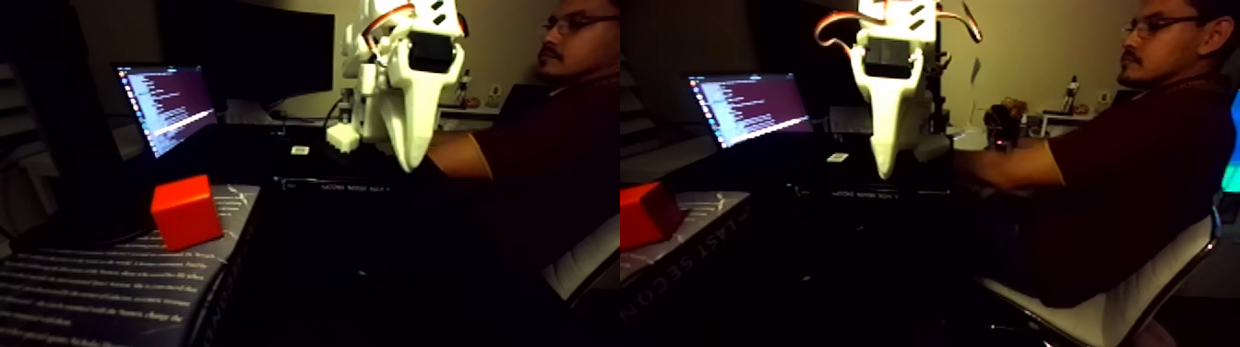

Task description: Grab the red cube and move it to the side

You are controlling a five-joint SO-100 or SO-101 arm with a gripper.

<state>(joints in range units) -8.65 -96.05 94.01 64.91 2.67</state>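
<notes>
Your white plastic gripper (411,164) hangs point-down above the dark desk (369,240), its fingers tapering together to one tip and pinching nothing, with a wide stretch of bare desk below it. Well to its left in the fixed view, the red cube (186,212), matte and sharp-edged, sits near the far edge of a book (101,295) with a printed cover. Behind stand a lit laptop (166,106) and a seated person (554,138).
</notes>
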